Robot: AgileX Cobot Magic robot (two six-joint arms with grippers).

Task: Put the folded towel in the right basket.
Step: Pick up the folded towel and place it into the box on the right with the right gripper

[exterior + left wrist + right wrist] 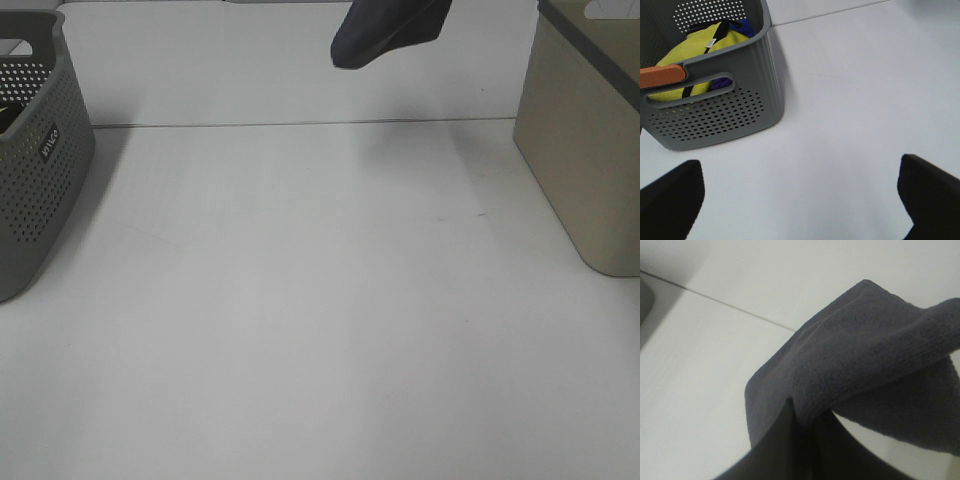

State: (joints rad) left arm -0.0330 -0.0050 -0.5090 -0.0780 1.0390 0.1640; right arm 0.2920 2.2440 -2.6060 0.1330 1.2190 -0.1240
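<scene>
A folded dark grey towel [385, 35] hangs in the air at the top middle of the exterior high view, well above the table and left of the beige right basket [585, 150]. The gripper holding it is cut off by the top edge there. In the right wrist view, my right gripper [807, 427] is shut on the towel [870, 355], which drapes out past the fingers. My left gripper [802, 200] is open and empty above the bare table, near the grey left basket [715, 115]. It does not show in the exterior high view.
The grey perforated left basket [35, 170] stands at the table's left edge and holds yellow and blue cloth items [705, 45]. An orange piece [662, 76] lies on its rim. The white table [320, 320] stretches between the two baskets.
</scene>
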